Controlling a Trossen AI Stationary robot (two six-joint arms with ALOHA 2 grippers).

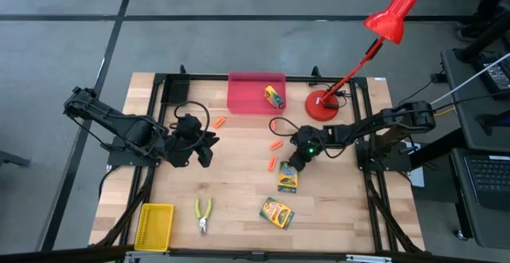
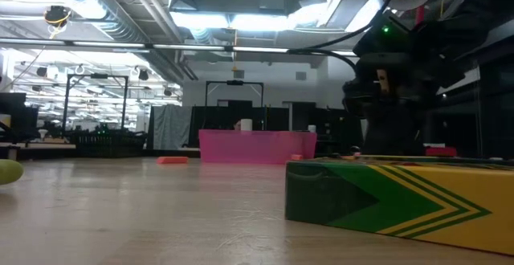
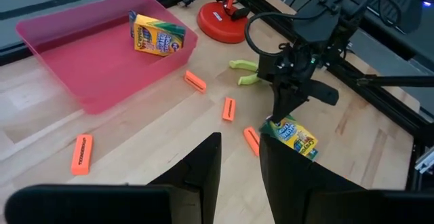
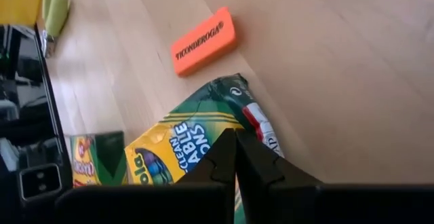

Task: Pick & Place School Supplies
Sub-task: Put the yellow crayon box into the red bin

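right end effector point(image 1: 296, 164): shut above crayon box point(image 1: 288, 177) | box flat, long axis toward table's near edge

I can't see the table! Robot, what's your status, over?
Right claw shut above crayon box. Left claw waiting mid-table. Nothing blocking the pink tray.
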